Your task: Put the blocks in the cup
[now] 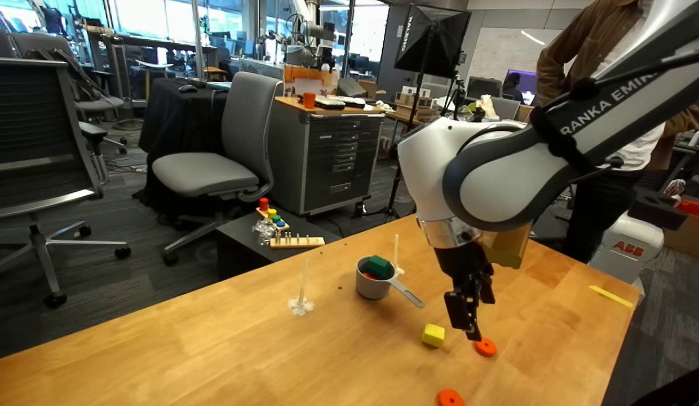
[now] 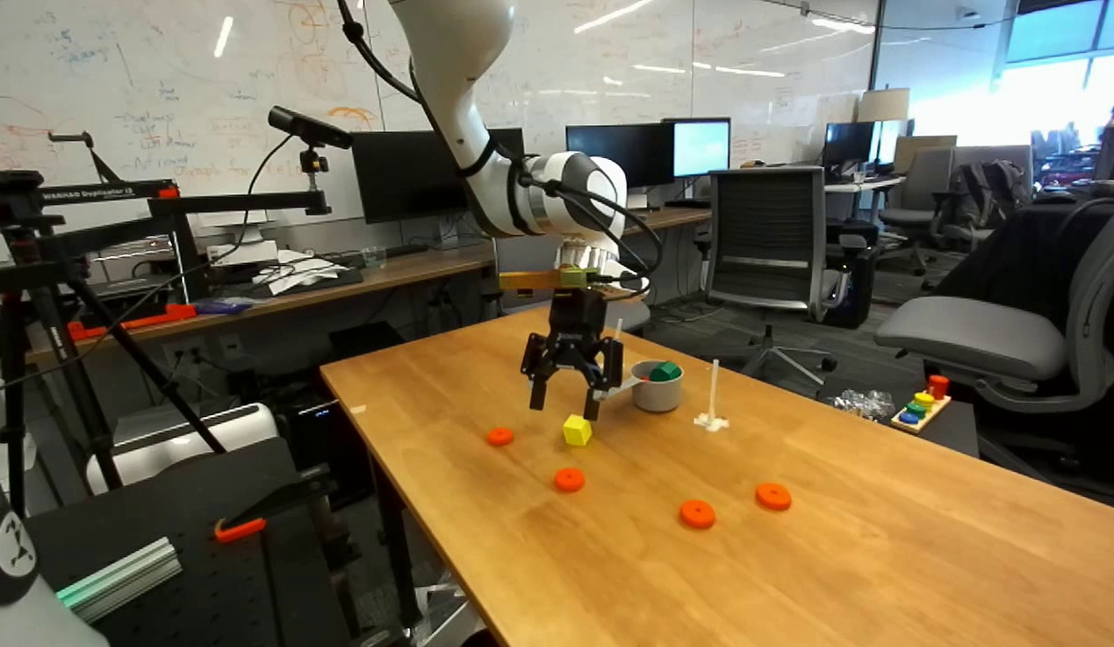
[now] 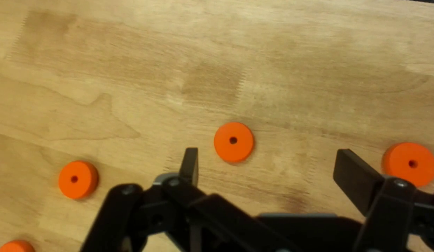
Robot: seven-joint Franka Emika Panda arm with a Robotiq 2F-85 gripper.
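Blocks [image 2: 570, 483] divided between table [image 2: 880, 557] and cup [image 2: 658, 398]

Four orange discs [image 2: 699, 518] are strewn in an exterior view, three of them nearest; by a shallow pinch one could be sent skidding. Beyond, the yellow block [image 2: 577, 430] is set near the gripper [image 2: 565, 406], which is spread, nothing held; by a crooked descent the block could be struck. Farther right, the handle [image 1: 407, 294] could be caught and the green block [image 2: 667, 370], high in the cup, tipped out. Neither cup nor yellow block is shown in the wrist view; only two discs [image 1: 487, 349] are caught in an exterior view.
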